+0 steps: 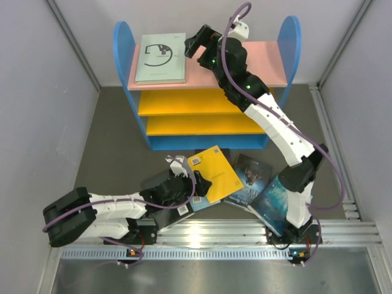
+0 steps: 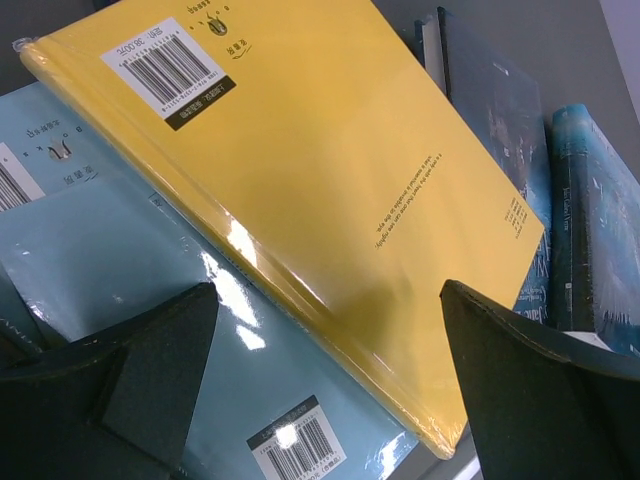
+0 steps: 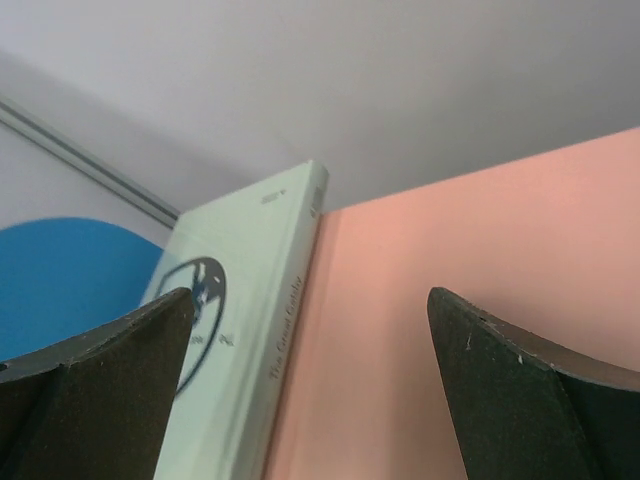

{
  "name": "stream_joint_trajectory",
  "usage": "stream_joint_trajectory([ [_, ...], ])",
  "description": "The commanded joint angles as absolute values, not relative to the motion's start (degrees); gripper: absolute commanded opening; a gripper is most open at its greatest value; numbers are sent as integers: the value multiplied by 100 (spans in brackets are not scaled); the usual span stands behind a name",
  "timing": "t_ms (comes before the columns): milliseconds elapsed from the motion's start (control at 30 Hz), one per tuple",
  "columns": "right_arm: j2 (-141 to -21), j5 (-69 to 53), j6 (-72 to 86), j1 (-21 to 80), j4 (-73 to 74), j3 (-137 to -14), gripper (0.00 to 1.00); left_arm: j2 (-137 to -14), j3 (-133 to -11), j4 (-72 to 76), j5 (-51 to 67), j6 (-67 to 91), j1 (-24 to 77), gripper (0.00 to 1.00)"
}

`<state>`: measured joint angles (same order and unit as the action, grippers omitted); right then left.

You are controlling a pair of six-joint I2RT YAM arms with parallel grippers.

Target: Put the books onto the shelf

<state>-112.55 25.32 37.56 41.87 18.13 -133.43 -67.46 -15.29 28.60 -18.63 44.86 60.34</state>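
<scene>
The shelf (image 1: 269,64) stands at the back, and a pale grey-green book (image 1: 161,58) lies flat on the left of its pink top board. My right gripper (image 1: 191,48) hovers open just right of that book, holding nothing. The right wrist view has the book (image 3: 240,330) and the pink board (image 3: 480,250) between the spread fingers of the right gripper (image 3: 310,295). On the floor, a yellow book (image 1: 214,173) lies over a light blue book (image 2: 110,260). My left gripper (image 2: 328,288) is open above the yellow book's (image 2: 330,160) spine edge.
A dark book (image 1: 248,177) and a teal book (image 1: 278,202) lie fanned out right of the yellow one, under the right arm. The shelf's two yellow lower boards (image 1: 184,103) hold nothing. Grey walls close in both sides. An aluminium rail (image 1: 214,236) runs along the near edge.
</scene>
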Motion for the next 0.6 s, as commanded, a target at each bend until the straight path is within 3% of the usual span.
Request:
stream_joint_trajectory([
  [0, -10408, 2743, 3086, 4245, 2050, -12556, 100, -6882, -1679, 2382, -1916, 4465, 6117, 99],
  [100, -9460, 2664, 2287, 4534, 1147, -11300, 100, -6777, -1644, 2320, -1977, 4474, 6126, 99],
  [233, -8073, 2154, 1626, 4781, 1335, -10531, 100, -6706, -1652, 2241, -1995, 4491, 6135, 99],
  [433, -5727, 1397, 2020, 4799, 1730, -7826, 100, -6881, -1810, 2092, -1978, 4570, 6126, 99],
  [567, -4835, 1415, 2530, 4790, 1986, -5980, 100, -7110, -2003, 1934, -1942, 4693, 6126, 99],
])
